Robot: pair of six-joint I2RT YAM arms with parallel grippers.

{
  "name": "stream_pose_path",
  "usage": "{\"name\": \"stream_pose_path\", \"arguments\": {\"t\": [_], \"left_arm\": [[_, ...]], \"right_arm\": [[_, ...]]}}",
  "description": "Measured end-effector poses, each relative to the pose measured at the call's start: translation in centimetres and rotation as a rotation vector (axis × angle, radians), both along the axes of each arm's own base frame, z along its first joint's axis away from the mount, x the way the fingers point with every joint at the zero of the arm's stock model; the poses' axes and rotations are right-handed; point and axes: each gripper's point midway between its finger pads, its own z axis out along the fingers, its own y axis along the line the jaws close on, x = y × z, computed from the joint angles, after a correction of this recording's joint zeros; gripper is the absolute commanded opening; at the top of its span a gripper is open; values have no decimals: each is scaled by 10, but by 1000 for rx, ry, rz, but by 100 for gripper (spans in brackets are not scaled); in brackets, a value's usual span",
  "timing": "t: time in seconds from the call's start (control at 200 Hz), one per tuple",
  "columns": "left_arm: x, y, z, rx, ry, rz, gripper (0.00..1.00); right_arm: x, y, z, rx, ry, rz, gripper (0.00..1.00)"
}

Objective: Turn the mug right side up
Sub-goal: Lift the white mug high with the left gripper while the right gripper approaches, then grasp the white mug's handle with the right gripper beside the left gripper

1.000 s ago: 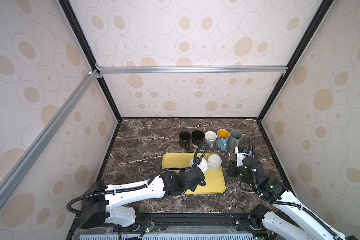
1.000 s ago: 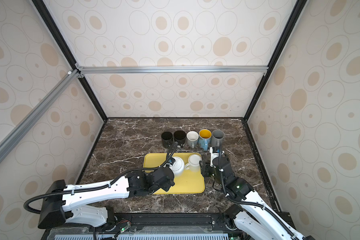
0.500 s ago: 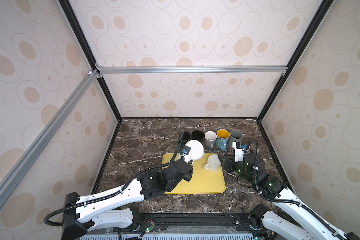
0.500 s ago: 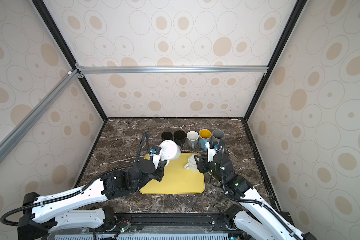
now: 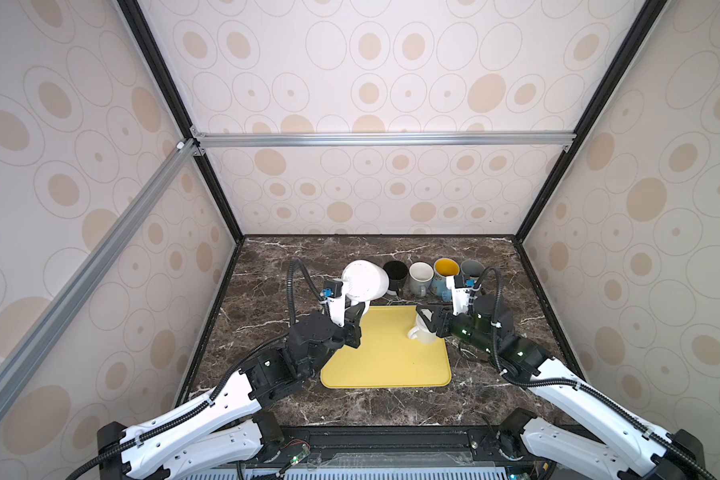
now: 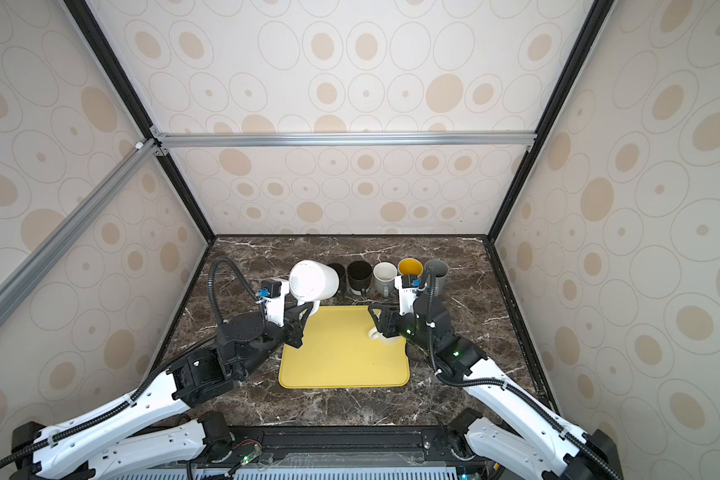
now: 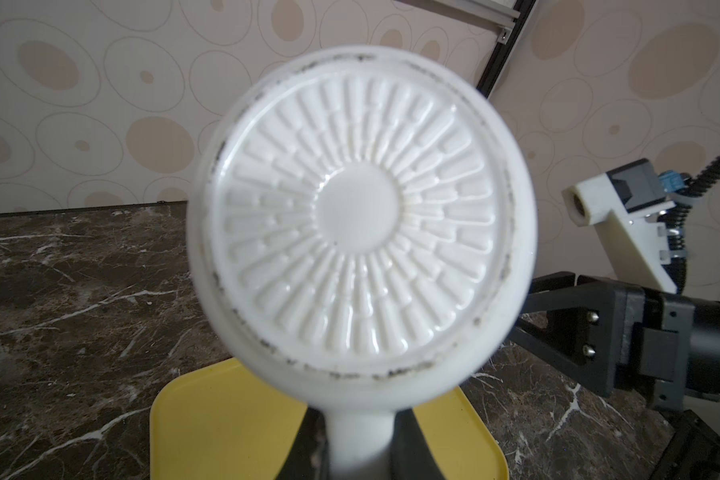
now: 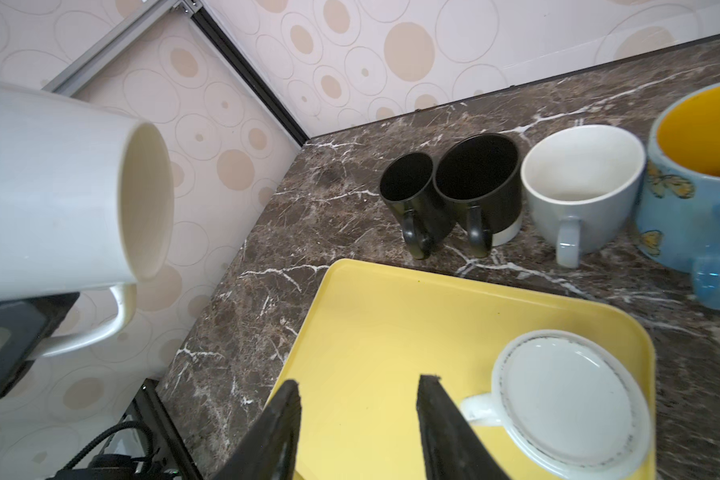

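white mug held sideways in the air by its handle

in both top views the left gripper (image 5: pixel 360 309) (image 6: pixel 306 309) sits a little left of centre, clenched on the handle of the white mug (image 5: pixel 364 280) (image 6: pixel 314 280). the mug is lifted clear of the marble table (image 5: pixel 267 291) and lies on its side above the far left corner of the yellow tray (image 5: pixel 383 361) (image 6: pixel 341 357). its mouth points toward the right of the frame. in the left wrist view its ribbed base (image 7: pixel 360 224) fills most of the picture, with the handle pinched between the two dark fingers (image 7: pixel 304 449). the right wrist view shows the open mouth of the mug (image 8: pixel 55 187) side-on.

the right gripper (image 5: pixel 424 318) (image 6: pixel 377 318) is right of centre, high over the tray's right side. its jaws are parted with only bare tray between them (image 8: pixel 360 384). a second white mug (image 5: pixel 422 334) (image 8: pixel 566 407) stands upside down on the tray. its handle is well below the fingers, not touching them.

along the upper edge of the table stands a row of upright mugs: a small black mug (image 6: pixel 336 270) (image 8: pixel 410 183), a larger black mug (image 5: pixel 395 272) (image 8: pixel 476 174), a pale mug (image 5: pixel 420 276) (image 8: pixel 582 166), a blue mug with a yellow inside (image 5: pixel 445 270) (image 8: pixel 707 166) and a grey mug (image 5: pixel 470 270).
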Motion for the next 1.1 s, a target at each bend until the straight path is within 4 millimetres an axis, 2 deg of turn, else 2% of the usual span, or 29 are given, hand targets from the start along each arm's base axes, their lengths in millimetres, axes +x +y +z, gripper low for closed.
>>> {"name": "stream_pose_path", "arguments": {"t": [0.24,0.47,0.745,0.92,1.1], "left_arm": [[9,7,8,-127,-19,-13,0],[17,5,24,-374,-20,-99,0],[10,-11,32,-642,-5,-274,0],[5,-22,38,-755,11,-365,0],[1,-23,50,-841,-7,-414,0]], "right_arm": [[-10,30,26,114,-15,132,48],[-22,52,52,270,-35,254,48],[-31,55,77,414,-79,304,51],[-33,54,95,489,-122,316,49],[-35,55,112,553,-156,331,47]]}}
